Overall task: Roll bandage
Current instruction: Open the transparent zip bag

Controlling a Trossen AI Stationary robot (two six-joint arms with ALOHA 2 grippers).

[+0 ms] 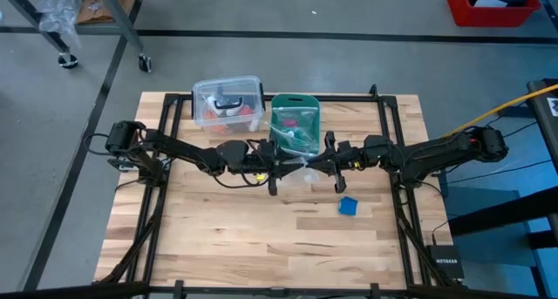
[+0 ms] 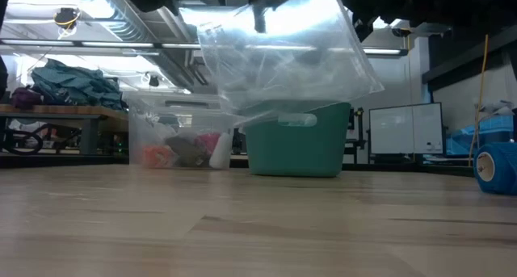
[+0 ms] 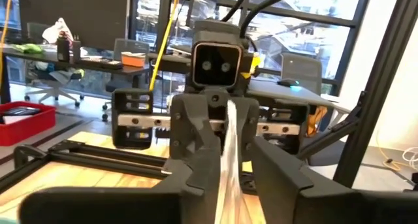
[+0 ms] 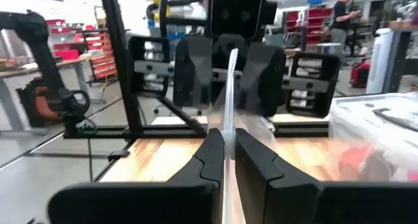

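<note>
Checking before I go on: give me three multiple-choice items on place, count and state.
1. The bandage roll lies:
A in the basket
B on the table
C in a gripper
2. Containers at the table's back:
A one
B two
C three
3. The right gripper is:
A open
B shut on the clear bag
C shut on the bandage

B: bandage roll sits on bare table.
B: teal basket and clear box.
B: right gripper pinches the clear bag.
</note>
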